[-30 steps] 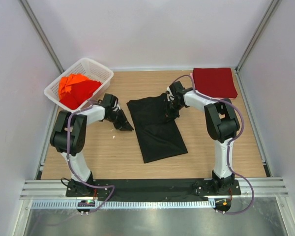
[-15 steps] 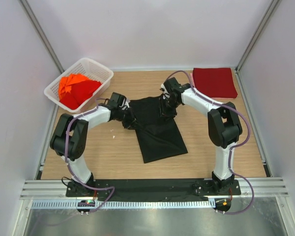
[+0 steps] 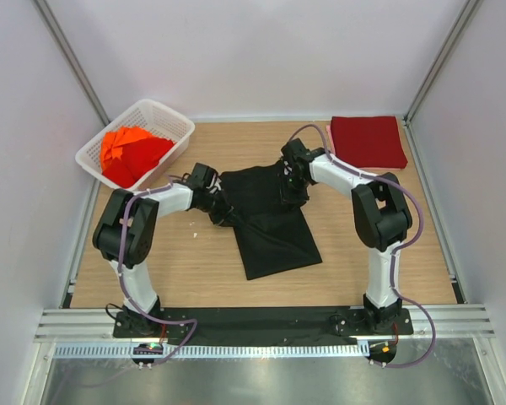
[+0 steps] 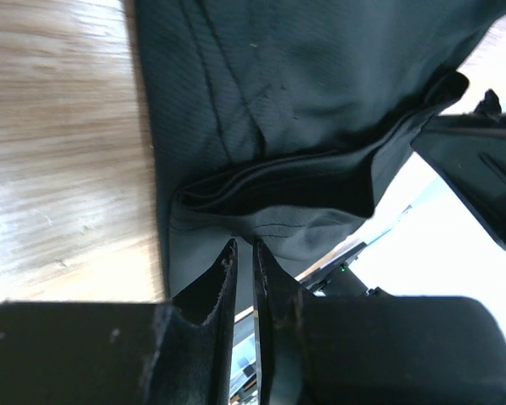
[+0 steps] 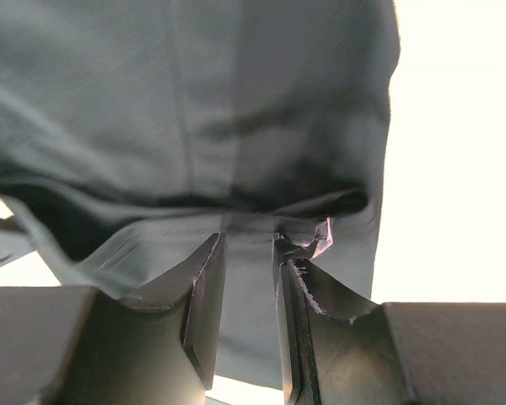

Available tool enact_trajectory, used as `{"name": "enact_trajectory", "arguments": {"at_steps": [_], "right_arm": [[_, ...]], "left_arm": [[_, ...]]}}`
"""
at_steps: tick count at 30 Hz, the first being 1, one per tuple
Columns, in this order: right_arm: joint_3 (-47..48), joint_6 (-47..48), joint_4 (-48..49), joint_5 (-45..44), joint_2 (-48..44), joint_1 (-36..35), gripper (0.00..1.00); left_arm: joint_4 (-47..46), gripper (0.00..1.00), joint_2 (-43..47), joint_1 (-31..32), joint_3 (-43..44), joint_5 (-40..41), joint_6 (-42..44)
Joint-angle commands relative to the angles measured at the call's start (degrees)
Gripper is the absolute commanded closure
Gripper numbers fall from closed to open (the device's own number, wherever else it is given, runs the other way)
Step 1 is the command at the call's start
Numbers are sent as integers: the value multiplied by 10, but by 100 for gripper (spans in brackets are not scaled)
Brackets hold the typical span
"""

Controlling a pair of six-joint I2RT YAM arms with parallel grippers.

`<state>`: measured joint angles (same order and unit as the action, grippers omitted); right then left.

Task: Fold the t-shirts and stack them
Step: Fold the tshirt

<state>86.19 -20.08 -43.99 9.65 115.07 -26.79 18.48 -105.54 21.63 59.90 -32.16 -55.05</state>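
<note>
The black t-shirt [image 3: 270, 224] lies partly folded in the middle of the table. My left gripper [image 3: 221, 207] is at its left edge, and in the left wrist view the fingers [image 4: 243, 250] stand almost together, pinching the shirt's hem [image 4: 261, 224]. My right gripper [image 3: 290, 189] is on the shirt's upper right part. In the right wrist view it [image 5: 246, 245] is partly open at a bunched fold of the black cloth [image 5: 236, 126]. The dark red t-shirt [image 3: 368, 141] lies folded at the back right. Orange-red t-shirts [image 3: 128, 153] lie in the basket.
The white lattice basket [image 3: 173, 118] stands at the back left, close to the left arm. Bare wooden table [image 3: 185, 261] lies in front of the shirt. Grey walls close in the sides and back.
My left gripper moved right from the bare table onto the black shirt's left edge and closed there. My right gripper shifted slightly back and stays on the shirt's upper right part.
</note>
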Motion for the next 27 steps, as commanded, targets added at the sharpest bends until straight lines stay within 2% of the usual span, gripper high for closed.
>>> {"name": "enact_trajectory", "arguments": {"at_steps": [1,9,19,27], "right_arm": [[13,9,23,-48,17,4,64],[26,8,53,-92,40,24,64],[56,-4,46,-69,63,32,62],[68,17,8,-46,24,32,61]], "left_arm": [[-12,87,-12,-2,-3,5,-5],[-2,87,-29,-2,6,24,-3],[31,87,-45,-2,28,48,22],[117,72,-8,-1,130,59,73]]}}
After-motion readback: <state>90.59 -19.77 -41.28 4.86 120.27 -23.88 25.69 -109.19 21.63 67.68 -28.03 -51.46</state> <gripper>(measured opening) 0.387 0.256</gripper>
